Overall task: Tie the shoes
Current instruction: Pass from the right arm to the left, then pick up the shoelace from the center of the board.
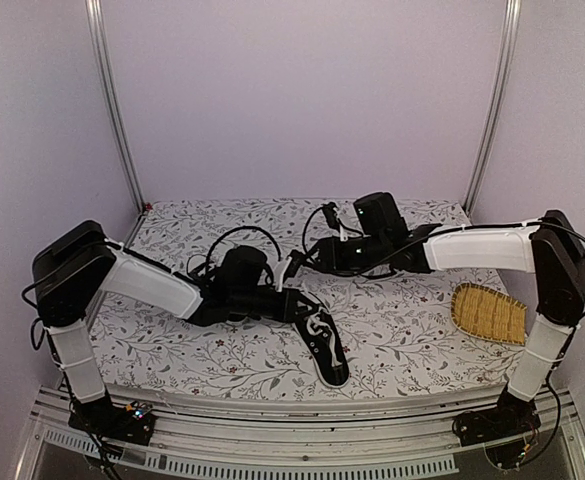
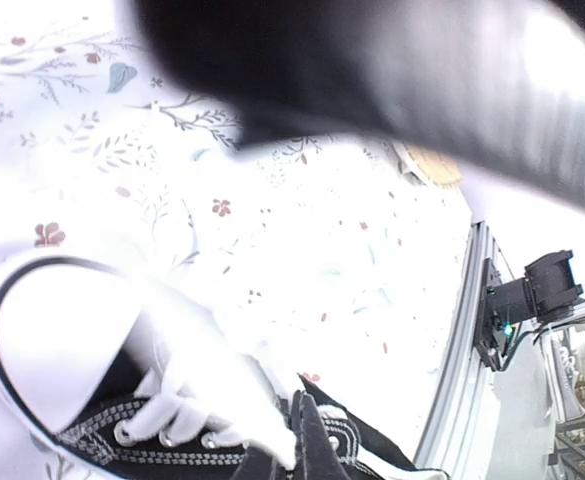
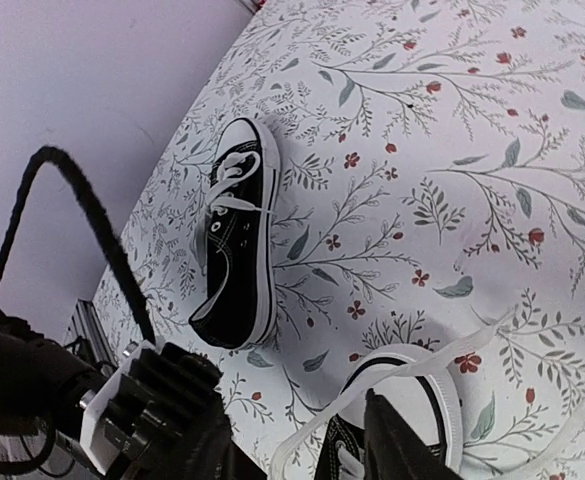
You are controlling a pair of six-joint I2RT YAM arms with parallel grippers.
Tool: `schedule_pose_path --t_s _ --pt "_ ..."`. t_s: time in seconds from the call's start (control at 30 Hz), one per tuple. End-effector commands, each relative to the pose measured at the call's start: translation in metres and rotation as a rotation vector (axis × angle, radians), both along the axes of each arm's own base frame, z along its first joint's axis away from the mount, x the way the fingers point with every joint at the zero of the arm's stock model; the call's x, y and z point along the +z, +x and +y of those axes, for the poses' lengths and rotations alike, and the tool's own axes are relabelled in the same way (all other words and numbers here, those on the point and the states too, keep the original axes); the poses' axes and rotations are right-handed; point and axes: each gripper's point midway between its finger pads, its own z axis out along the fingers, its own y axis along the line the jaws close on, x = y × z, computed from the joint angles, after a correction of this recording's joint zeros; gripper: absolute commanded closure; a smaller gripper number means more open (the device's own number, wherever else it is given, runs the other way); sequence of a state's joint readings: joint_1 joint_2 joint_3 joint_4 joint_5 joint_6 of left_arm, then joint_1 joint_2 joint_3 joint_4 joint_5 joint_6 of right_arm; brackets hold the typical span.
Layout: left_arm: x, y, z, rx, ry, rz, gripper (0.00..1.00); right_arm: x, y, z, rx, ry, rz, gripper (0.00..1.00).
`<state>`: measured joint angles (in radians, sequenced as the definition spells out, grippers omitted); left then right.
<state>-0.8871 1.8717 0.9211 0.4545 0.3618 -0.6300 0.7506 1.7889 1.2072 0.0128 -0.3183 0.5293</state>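
Observation:
One of the shoes (image 1: 324, 348) lies on the floral cloth, black with white laces; it also shows in the right wrist view (image 3: 240, 235). The other shoe sits under both grippers, its white toe cap (image 3: 417, 385) just beyond my right gripper (image 3: 297, 445). That gripper (image 1: 300, 262) is open, and a loose white lace (image 3: 452, 352) runs across between its fingers. My left gripper (image 2: 312, 440) is shut on a white lace (image 2: 257, 400) over this shoe's eyelets (image 2: 122, 432). In the top view the left gripper (image 1: 290, 303) hides only one end of this shoe.
A woven straw tray (image 1: 489, 313) lies at the right of the table (image 1: 172, 350). A metal rail (image 1: 302, 440) runs along the near edge. A black cable (image 3: 82, 210) arcs at the left of the right wrist view. The right arm (image 2: 392, 60) blurs across the top of the left wrist view.

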Motion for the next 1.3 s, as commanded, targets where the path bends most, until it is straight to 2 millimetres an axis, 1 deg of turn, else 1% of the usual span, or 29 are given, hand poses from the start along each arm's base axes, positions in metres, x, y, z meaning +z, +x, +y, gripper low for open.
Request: schedule_pose_path --t_s 0.0,0.07,0.13,0.17,0.23,0.33,0.43,0.5,0.6,0.73,0.77,0.83,1.07,1.27 --pt "0.021 -0.004 0.000 0.015 -0.067 -0.015 1.00 0.014 0.005 -0.015 -0.007 -0.001 -0.059 0.43" --pt "0.026 -0.004 0.001 0.023 -0.080 -0.019 1.00 0.012 0.006 -0.034 -0.034 -0.025 -0.073 0.37" --pt "0.030 -0.004 0.001 0.031 -0.092 -0.029 1.00 0.004 0.008 -0.056 -0.070 -0.059 -0.066 0.35" --pt "0.033 -0.004 0.001 0.034 -0.098 -0.034 1.00 -0.004 0.011 -0.070 -0.099 -0.075 -0.044 0.35" --pt "0.034 -0.004 0.001 0.034 -0.100 -0.037 1.00 -0.022 0.012 -0.090 -0.146 -0.106 0.007 0.35" --pt "0.036 -0.004 0.001 0.033 -0.103 -0.038 1.00 -0.049 0.013 -0.108 -0.205 -0.201 0.054 0.39" --pt "0.037 -0.005 0.000 0.026 -0.107 -0.039 1.00 -0.071 0.020 -0.118 -0.244 -0.299 0.092 0.45" --pt "0.038 -0.005 -0.001 0.023 -0.107 -0.039 1.00 -0.082 0.024 -0.119 -0.251 -0.342 0.114 0.47" --pt "0.037 -0.007 -0.001 0.018 -0.105 -0.036 1.00 -0.093 0.027 -0.112 -0.232 -0.369 0.135 0.48" --pt "0.037 -0.008 -0.001 0.017 -0.102 -0.035 1.00 -0.103 0.024 -0.094 -0.208 -0.414 0.141 0.49" --pt "0.036 -0.008 -0.001 0.016 -0.101 -0.035 1.00 -0.111 0.021 -0.094 -0.208 -0.433 0.156 0.50" --pt "0.036 -0.009 -0.001 0.014 -0.100 -0.034 1.00 -0.111 0.025 -0.088 -0.219 -0.448 0.153 0.52" --pt "0.037 -0.012 -0.003 0.006 -0.100 -0.040 1.00 -0.136 0.027 -0.078 -0.240 -0.544 0.173 0.55" --pt "0.040 -0.012 -0.004 0.006 -0.103 -0.047 1.00 -0.152 0.027 -0.081 -0.277 -0.628 0.179 0.61"
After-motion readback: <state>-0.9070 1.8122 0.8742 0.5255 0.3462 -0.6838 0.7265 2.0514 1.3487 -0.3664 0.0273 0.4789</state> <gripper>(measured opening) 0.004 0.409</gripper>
